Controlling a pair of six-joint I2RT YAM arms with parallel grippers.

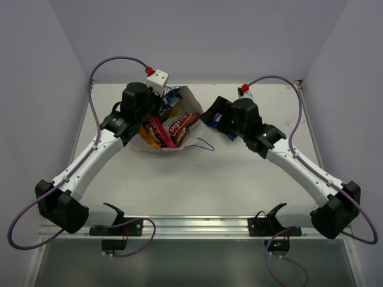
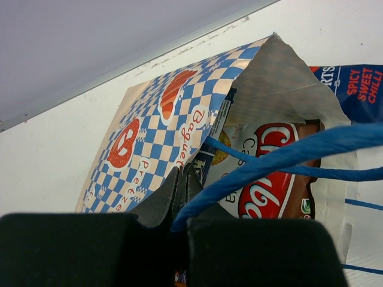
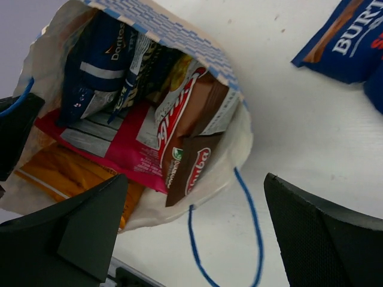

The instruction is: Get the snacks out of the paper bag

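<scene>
The paper bag (image 1: 187, 99) stands upright at the back of the table with its mouth open upward. Inside are a blue Doritos packet (image 3: 90, 60), a red-pink one (image 3: 114, 149), an orange one (image 3: 63, 173) and a brown-and-white one (image 3: 191, 137). My left gripper (image 2: 182, 185) is shut on the bag's blue string handle (image 2: 287, 155) at the rim of the bag (image 2: 161, 125). My right gripper (image 3: 197, 239) is open and empty, just right of the bag's mouth. A blue-and-white packet (image 3: 353, 36) lies on the table outside the bag.
The back wall runs close behind the bag (image 2: 90, 48). A metal rail (image 1: 191, 226) with two black brackets lies along the near table edge. The loose handle loop (image 1: 203, 143) sticks out in the air from the bag's rim.
</scene>
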